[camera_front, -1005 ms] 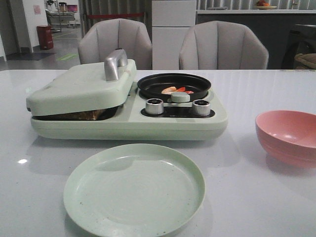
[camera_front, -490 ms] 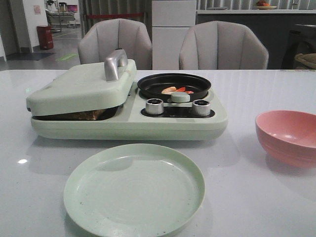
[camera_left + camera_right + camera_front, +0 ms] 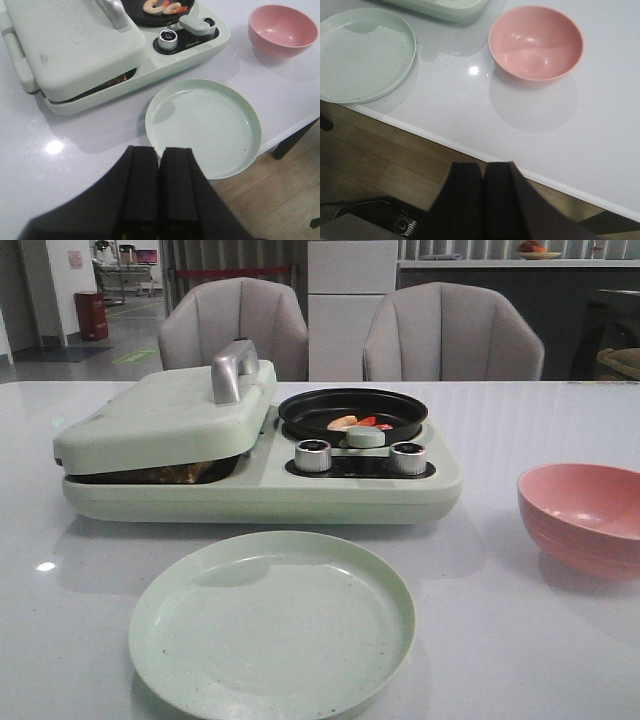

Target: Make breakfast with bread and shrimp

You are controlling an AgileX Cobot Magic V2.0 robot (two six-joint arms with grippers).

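- Shrimp (image 3: 354, 423): a few pink-orange pieces lying in the black round pan (image 3: 352, 410), on the right side of the pale green cooker (image 3: 250, 490).
- Bread (image 3: 170, 474): a dark brown edge shows under the cooker's lowered lid (image 3: 165, 415).
- Green plate (image 3: 272, 622) in front of the cooker; pink bowl (image 3: 582, 515) to its right.
- Left gripper (image 3: 159, 185): fingers pressed together, holding nothing.
- Right gripper (image 3: 484, 195): same, off the table edge over the floor.
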